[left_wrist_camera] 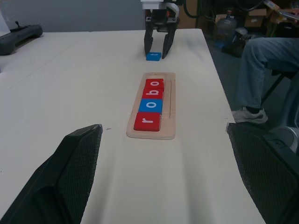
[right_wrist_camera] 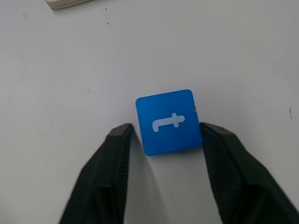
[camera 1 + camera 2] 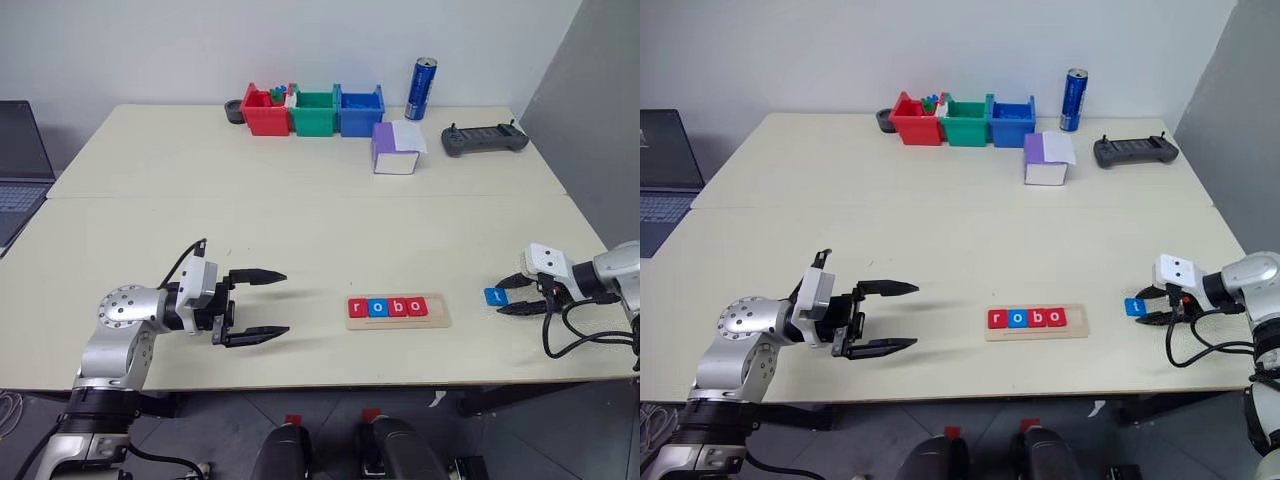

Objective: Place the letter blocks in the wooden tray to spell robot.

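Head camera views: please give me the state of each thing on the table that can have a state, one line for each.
wooden tray: flat on the table, four tiles spelling "robo", last place free.
blue t tile: flat on the table, letter up, between the right end effector fingers.
left end effector: open, holding nothing.
bins: upright, open on top.
can: upright.
purple and white tissue box: upright, a tissue sticking out.
laptop: open.
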